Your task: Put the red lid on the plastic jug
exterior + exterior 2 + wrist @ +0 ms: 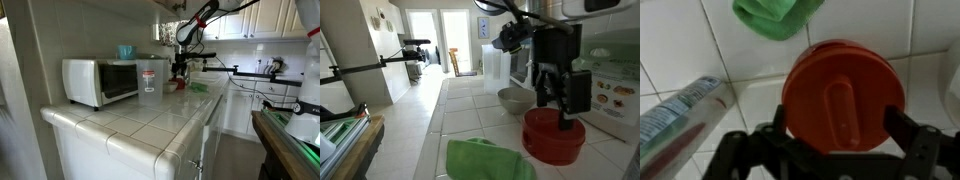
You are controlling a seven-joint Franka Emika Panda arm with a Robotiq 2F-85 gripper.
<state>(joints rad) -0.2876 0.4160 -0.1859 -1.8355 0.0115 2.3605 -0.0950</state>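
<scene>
The red lid point(840, 90) is a round red cap with a raised oval grip, lying flat on the white tiled counter. It also shows in both exterior views point(553, 140) point(181, 86). My gripper point(840, 128) is open, just above the lid, with one finger on each side of its rim. An exterior view shows the gripper point(563, 112) pointing straight down over the lid. The plastic jug point(150, 82) stands clear and upright next to the white microwave point(100, 80), well away from the lid, and has no lid on it.
A green cloth point(485, 160) lies beside the lid, also in the wrist view point(775, 18). A pale bowl point(515, 100) sits behind the lid. A teal cup point(126, 51) stands on the microwave. A printed can point(680, 110) stands left of the lid.
</scene>
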